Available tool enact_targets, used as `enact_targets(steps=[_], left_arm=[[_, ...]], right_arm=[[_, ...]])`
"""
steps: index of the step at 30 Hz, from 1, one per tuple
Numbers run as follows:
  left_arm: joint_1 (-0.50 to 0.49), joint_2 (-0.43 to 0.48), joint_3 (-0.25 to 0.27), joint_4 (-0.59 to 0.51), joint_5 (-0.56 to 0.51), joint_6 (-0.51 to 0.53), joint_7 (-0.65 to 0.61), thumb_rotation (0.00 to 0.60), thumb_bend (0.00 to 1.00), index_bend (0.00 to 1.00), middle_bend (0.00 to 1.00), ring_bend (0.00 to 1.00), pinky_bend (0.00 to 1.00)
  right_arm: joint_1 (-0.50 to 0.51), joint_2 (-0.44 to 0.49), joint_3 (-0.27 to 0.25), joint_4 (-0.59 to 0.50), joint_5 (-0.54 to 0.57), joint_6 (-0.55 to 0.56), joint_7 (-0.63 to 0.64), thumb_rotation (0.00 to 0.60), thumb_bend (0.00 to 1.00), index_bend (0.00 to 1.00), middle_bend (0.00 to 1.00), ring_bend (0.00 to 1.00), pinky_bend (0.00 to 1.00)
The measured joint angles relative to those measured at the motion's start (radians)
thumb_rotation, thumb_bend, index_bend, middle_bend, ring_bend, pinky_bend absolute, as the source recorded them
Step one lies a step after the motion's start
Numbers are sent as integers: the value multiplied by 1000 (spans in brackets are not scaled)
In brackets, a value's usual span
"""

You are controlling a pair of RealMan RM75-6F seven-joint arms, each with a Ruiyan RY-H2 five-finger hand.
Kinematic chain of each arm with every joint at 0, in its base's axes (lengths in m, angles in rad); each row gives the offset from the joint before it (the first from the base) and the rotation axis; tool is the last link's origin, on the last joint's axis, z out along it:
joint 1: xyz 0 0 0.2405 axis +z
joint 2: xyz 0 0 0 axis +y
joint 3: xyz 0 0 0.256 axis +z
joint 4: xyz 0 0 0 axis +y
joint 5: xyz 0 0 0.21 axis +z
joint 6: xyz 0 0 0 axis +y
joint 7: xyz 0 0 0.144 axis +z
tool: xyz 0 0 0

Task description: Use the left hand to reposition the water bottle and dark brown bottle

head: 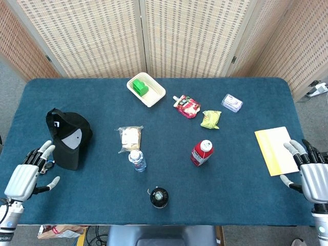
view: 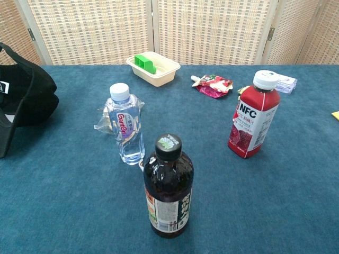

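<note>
Only your head view shows both hands, left hand [head: 23, 179] and right hand [head: 313, 179], fingers spread wide, holding nothing. Dark brown bottle [view: 168, 185] stands at six o'clock of the water bottle [view: 125, 125], black cap [head: 68, 137] at nine.

Bright, even, sharp light (soft shadows, no glare or blur)

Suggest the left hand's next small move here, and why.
Probably carry the left hand rightward toward the water bottle: it is open and empty near the table's left edge beside the black cap, and both the water bottle and dark brown bottle stand untouched.
</note>
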Motion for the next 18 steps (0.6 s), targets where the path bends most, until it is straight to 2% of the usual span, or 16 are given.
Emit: enact_targets(steps=[9,18], left_arm=[[-152,-15,-20,6,84,-113,-168,600,246,91,31,94,138],[-301,-64,-25,51,114,-253,-335,600,246,91,31,95,153]], right_arm=[[-7,9,-1,-5,4,5,-1,600,92,190,157,53,183],[-16,21,-5,-14,4,9,23,600,92,190,157,54,183]])
